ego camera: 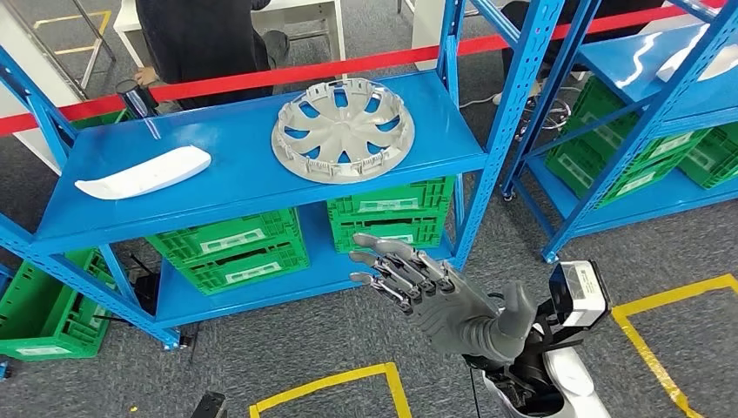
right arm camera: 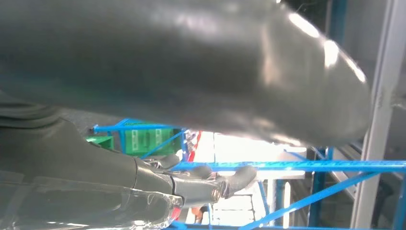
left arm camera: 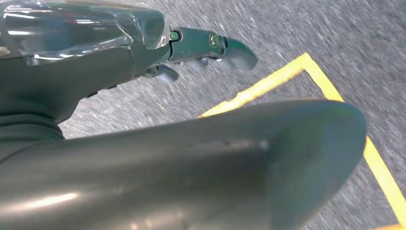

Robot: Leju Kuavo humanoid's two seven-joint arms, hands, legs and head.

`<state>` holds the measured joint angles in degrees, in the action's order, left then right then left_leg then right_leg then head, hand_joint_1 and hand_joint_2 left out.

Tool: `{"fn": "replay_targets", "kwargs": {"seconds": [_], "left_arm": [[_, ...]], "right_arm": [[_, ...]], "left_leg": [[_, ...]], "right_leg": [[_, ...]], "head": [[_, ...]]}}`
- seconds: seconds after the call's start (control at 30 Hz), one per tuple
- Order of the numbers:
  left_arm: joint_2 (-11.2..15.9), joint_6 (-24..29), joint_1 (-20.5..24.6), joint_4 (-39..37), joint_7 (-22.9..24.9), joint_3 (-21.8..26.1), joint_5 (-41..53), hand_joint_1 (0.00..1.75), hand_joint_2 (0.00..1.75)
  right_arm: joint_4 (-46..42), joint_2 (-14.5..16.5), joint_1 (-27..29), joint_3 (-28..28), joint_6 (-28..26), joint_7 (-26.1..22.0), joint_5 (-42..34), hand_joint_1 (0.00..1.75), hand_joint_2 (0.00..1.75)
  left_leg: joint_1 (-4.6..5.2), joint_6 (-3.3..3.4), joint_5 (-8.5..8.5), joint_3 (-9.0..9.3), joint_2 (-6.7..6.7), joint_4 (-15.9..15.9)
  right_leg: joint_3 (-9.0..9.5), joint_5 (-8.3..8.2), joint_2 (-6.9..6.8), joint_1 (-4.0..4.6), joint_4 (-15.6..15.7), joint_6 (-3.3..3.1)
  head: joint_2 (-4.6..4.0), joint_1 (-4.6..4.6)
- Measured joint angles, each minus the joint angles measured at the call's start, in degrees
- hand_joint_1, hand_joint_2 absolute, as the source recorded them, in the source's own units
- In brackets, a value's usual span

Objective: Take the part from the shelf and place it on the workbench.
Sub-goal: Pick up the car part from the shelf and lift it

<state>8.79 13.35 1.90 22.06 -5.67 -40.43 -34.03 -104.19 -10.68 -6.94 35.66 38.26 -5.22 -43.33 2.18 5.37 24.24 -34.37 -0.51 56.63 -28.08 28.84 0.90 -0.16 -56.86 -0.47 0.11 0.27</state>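
Two parts lie untouched on the blue metal shelf [ego camera: 235,165]: a round silver plastic wheel cover [ego camera: 343,129] and a long white curved trim piece [ego camera: 144,172]. The right hand [ego camera: 435,292] hovers below the shelf edge, fingers released, holding nothing. The left hand [left arm camera: 143,52] hangs over the floor; its fingers' state I cannot tell. Everything remains: grasp, carry, place on the bench.
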Motion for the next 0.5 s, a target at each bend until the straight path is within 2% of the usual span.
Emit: {"fn": "replay_targets", "kwargs": {"seconds": [0.03,0.1,0.13,0.2,0.23,0.27,0.3,0.37,0.4,0.43,0.47,0.5], "left_arm": [[0.16,-0.01,-0.02,0.08,-0.03,-0.02,-0.01,0.0,0.0],[0.24,-0.03,0.02,0.17,-0.07,-0.05,-0.02,0.0,0.0],[0.2,-0.03,0.15,0.19,-0.09,-0.05,-0.02,0.0,0.0],[-0.08,-0.08,0.29,0.25,-0.1,-0.08,-0.02,0.0,0.0],[-0.28,-0.1,0.2,0.27,-0.1,-0.11,-0.02,0.0,0.0],[-0.51,-0.14,0.06,0.29,-0.09,-0.17,-0.02,0.0,0.0],[-0.7,-0.16,-0.06,0.29,-0.09,-0.23,-0.02,0.0,0.0],[-0.88,-0.18,-0.1,0.28,-0.09,-0.33,-0.02,0.0,0.0],[-0.79,-0.16,-0.04,0.29,-0.08,-0.38,-0.02,0.0,0.0],[-0.64,-0.12,0.03,0.32,-0.07,-0.41,-0.02,0.0,0.0],[-0.5,-0.09,0.04,0.34,-0.04,-0.45,-0.02,0.0,0.0],[-0.45,-0.06,0.04,0.38,-0.01,-0.47,-0.02,0.0,0.0]], "right_arm": [[-0.15,-0.01,0.1,0.01,-0.01,0.02,-0.03,0.0,0.0],[-0.39,-0.11,0.11,-0.01,-0.03,0.01,-0.07,0.0,0.0],[-0.47,-0.18,0.02,-0.01,-0.03,0.01,-0.07,0.0,0.0],[-0.53,-0.37,0.04,-0.02,-0.03,0.01,-0.07,0.0,0.0],[-0.53,-0.48,0.16,-0.02,-0.03,0.02,-0.05,0.0,0.0],[-0.53,-0.58,0.27,-0.01,-0.03,0.02,-0.05,0.0,0.0],[-0.53,-0.66,0.3,-0.01,-0.03,0.02,-0.05,0.0,0.0],[-0.51,-0.83,0.33,-0.01,-0.03,0.02,-0.09,0.0,0.0],[-0.48,-0.92,0.34,0.01,-0.04,0.03,-0.13,0.0,0.0],[-0.45,-1.0,0.42,0.02,-0.04,0.06,-0.16,0.0,0.0],[-0.45,-1.07,0.56,0.0,-0.05,0.07,-0.22,0.0,0.0],[-0.47,-1.09,0.64,-0.01,-0.05,0.08,-0.26,0.0,0.0]], "left_leg": [[0.18,0.44,-0.3,1.46,-0.03,-1.68],[0.03,1.25,-0.67,4.17,0.05,-4.04],[-0.24,1.41,-0.69,5.09,0.07,-4.67],[-0.7,1.17,-0.18,5.58,0.05,-4.8],[-1.02,0.72,0.2,5.74,0.01,-4.75],[-1.4,0.16,0.65,5.97,-0.06,-4.62],[-1.9,-0.58,1.18,6.31,-0.14,-4.33],[-2.88,-2.47,2.8,6.85,-0.33,-3.0],[-3.25,-3.39,3.77,6.86,-0.42,-1.93],[-3.34,-4.17,4.64,6.56,-0.48,-0.96],[-3.3,-4.7,5.3,6.26,-0.45,-0.19],[-3.37,-4.97,5.76,6.18,-0.41,0.28]], "right_leg": [[0.39,-0.26,-0.14,-0.2,-0.1,0.52],[0.18,0.0,-0.38,-0.22,-2.14,0.97],[-0.97,0.95,-0.42,-0.23,-4.45,0.89],[-5.39,3.52,-0.42,-0.64,-11.09,0.98],[-7.67,4.41,-0.44,-1.03,-13.67,1.37],[-9.22,4.46,-0.46,-1.47,-14.65,2.02],[-9.68,3.33,-0.5,-1.95,-13.56,3.05],[-8.12,-1.06,-0.56,-2.98,-7.11,5.8],[-7.52,-2.07,-0.62,-3.29,-4.37,6.38],[-7.25,-2.65,-0.69,-3.41,-3.02,6.1],[-7.5,-2.31,-0.76,-3.35,-3.08,5.1],[-7.72,-1.84,-0.8,-3.25,-3.33,3.76]], "head": [[0.0,-0.1],[0.0,-0.22],[0.0,-0.22],[0.0,-0.16],[0.0,-0.15],[0.0,-0.16],[0.0,-0.17],[0.0,-0.1],[0.0,0.04],[0.0,0.14],[0.0,0.06],[0.0,-0.07]]}}
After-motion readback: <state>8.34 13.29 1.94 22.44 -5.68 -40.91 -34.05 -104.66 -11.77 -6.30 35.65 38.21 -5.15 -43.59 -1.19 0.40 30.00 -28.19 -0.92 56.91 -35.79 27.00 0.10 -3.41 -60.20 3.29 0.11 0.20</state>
